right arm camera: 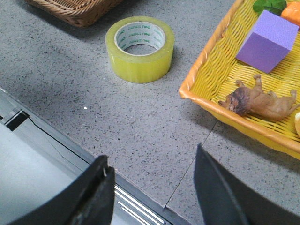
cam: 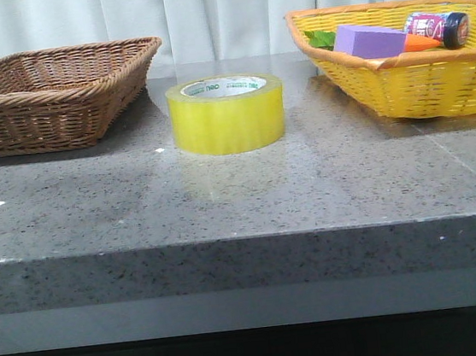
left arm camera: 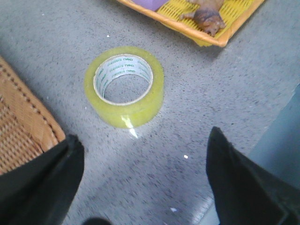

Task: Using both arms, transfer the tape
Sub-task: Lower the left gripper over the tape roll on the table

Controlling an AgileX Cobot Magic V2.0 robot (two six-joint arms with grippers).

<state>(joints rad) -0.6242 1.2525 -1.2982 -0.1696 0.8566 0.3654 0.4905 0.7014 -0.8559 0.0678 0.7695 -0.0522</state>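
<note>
Tape (cam: 227,113) white core: green repeated print, seemingly "neo"; smaller adjoining word unreadable.

The tape (cam: 227,113) stands on the table (cam: 224,205) between left basket (cam: 48,96) and right basket (cam: 416,80).

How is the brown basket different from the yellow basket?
The brown basket is dark brown wicker, while the yellow basket is bright yellow with an orange rim. The brown basket shows nothing above its rim, though its floor is hidden; the yellow basket holds a purple block, a toy lion and other things. The brown one sits left of the tape, the yellow one right. Both are woven and rest on the grey table.
</note>
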